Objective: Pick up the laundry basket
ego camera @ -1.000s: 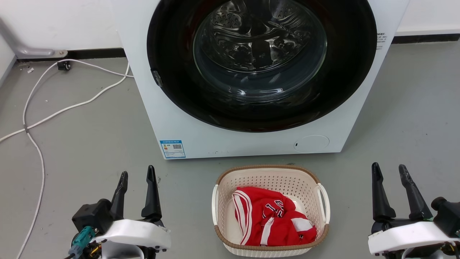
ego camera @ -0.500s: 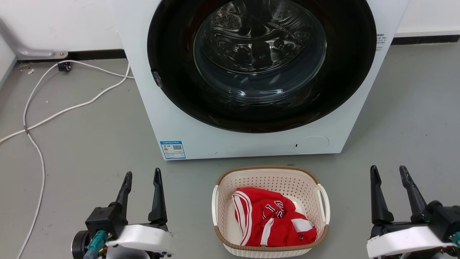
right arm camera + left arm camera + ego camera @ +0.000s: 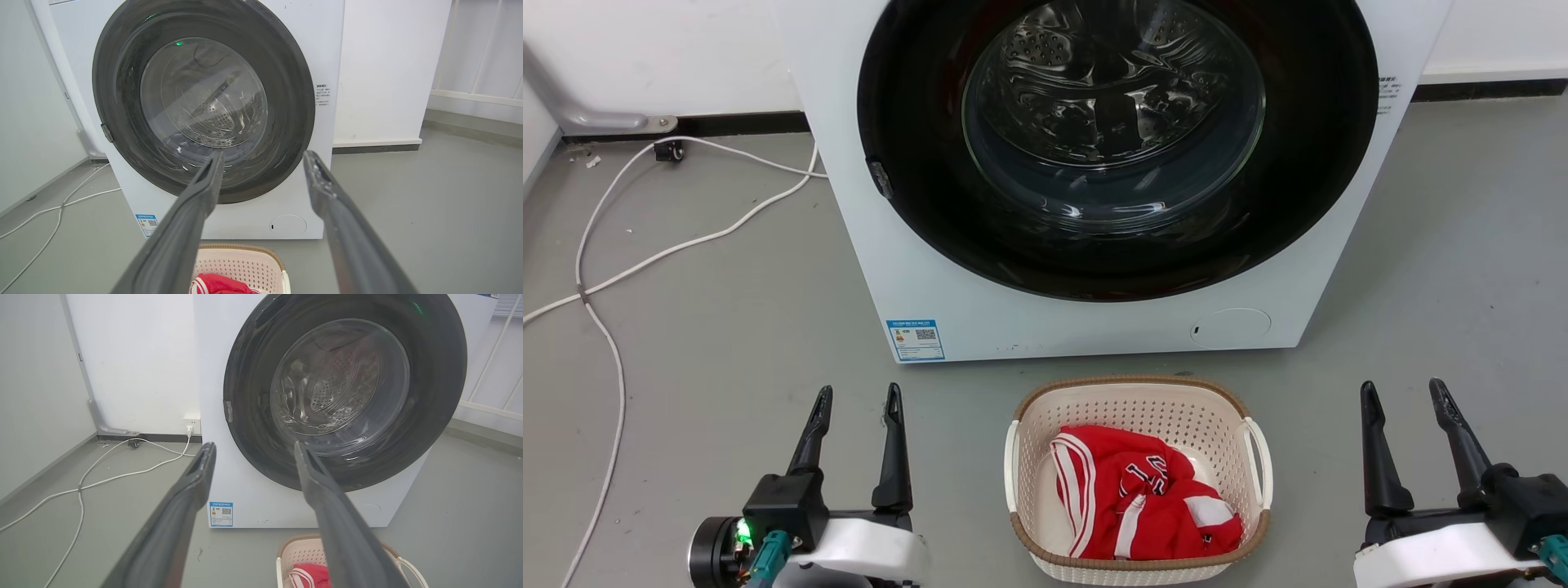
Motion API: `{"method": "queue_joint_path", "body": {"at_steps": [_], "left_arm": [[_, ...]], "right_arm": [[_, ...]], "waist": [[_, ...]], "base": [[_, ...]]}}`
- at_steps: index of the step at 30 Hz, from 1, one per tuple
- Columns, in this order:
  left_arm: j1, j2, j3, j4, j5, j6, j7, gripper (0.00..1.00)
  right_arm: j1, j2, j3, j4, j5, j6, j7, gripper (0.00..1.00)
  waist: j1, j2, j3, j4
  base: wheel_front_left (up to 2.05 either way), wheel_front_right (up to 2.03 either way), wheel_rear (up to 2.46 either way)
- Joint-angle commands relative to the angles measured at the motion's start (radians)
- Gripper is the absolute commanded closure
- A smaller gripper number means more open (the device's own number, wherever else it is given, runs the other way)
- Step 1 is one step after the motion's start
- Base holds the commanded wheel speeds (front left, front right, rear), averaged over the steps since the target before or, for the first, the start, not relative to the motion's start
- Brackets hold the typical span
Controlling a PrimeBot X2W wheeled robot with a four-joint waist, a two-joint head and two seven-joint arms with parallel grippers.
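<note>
The cream laundry basket (image 3: 1135,404) with a brown rim and white side handles sits on the grey floor just in front of the washer, and a red-and-white garment (image 3: 1143,494) lies inside it. My left gripper (image 3: 859,394) stands open to the basket's left, apart from it, fingers pointing toward the washer. To the basket's right, also clear of it, my right gripper (image 3: 1400,388) is open and empty. The left wrist view catches the basket (image 3: 300,551) at its bottom edge, beside the open left gripper (image 3: 253,446). The basket (image 3: 241,261) lies low between the open right gripper (image 3: 263,154) fingers.
A white front-loading washer (image 3: 1029,318) with a closed dark round door (image 3: 1115,147) stands right behind the basket. White cables (image 3: 613,269) trail across the floor at the left toward a wall socket (image 3: 190,426). A white wall runs behind, with a white rail (image 3: 474,98) at the right.
My left gripper has shifted right toward the basket and its wrist has rolled, a green light now showing. The right gripper has stayed almost in place. The basket has not moved.
</note>
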Motion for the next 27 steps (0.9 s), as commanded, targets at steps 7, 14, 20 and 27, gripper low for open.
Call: {"method": "queue_joint_path", "body": {"at_steps": [7,14,20,27], "left_arm": [[0.015,0.003,-0.007,-0.007,0.059,0.011,-0.019,0.0],[0.019,0.003,-0.006,-0.005,0.076,0.013,-0.026,0.0],[0.017,0.003,-0.004,0.002,0.076,0.011,-0.026,0.0],[0.02,0.003,-0.002,0.006,0.079,0.01,-0.026,0.0]], "right_arm": [[0.017,-0.003,0.0,-0.006,-0.045,0.0,-0.018,0.0],[0.019,-0.002,0.003,0.003,-0.048,0.0,-0.024,0.0],[0.016,-0.002,0.001,0.015,-0.025,0.0,-0.024,0.0],[0.015,-0.002,0.005,0.021,-0.021,0.0,-0.024,0.0]], "waist": [[0.0,0.0,0.002,-0.001],[0.0,0.0,0.001,-0.001],[0.0,0.0,0.0,0.001],[0.0,0.0,-0.001,0.001]], "base": [[0.0,0.0,0.0],[0.0,0.0,0.0],[0.0,0.0,0.0],[0.0,0.0,0.0]]}}
